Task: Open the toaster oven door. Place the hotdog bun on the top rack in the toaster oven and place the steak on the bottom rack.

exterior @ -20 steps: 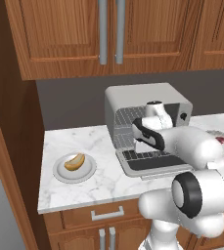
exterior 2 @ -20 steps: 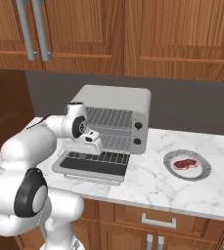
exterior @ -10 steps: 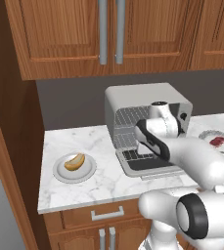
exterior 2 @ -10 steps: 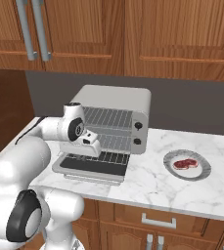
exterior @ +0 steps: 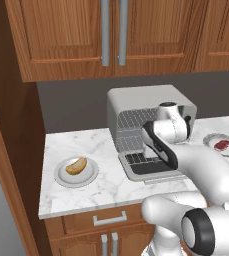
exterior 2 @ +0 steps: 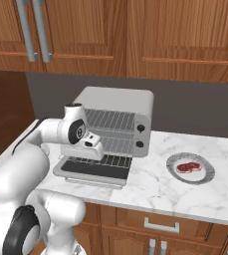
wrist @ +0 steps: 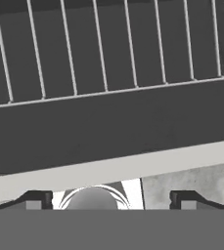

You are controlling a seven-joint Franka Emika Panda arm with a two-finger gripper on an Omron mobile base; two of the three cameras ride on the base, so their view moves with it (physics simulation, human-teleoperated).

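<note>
The toaster oven door (exterior 2: pixel 93 171) lay fully open (flat over the table (exterior 2: pixel 150 187)); the jaws hung apart above it, empty.

We see the boxy grey metal toaster oven (exterior 2: pixel 116 119) mid-counter at the back, bun plate (exterior: pixel 76 172) near the left edge, steak plate (exterior 2: pixel 190 168) toward the right edge.

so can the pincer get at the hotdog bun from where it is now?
Probably yes. The pincer is open and empty over the lowered toaster oven door; the hotdog bun lies uncovered on its plate, with bare counter between.
</note>
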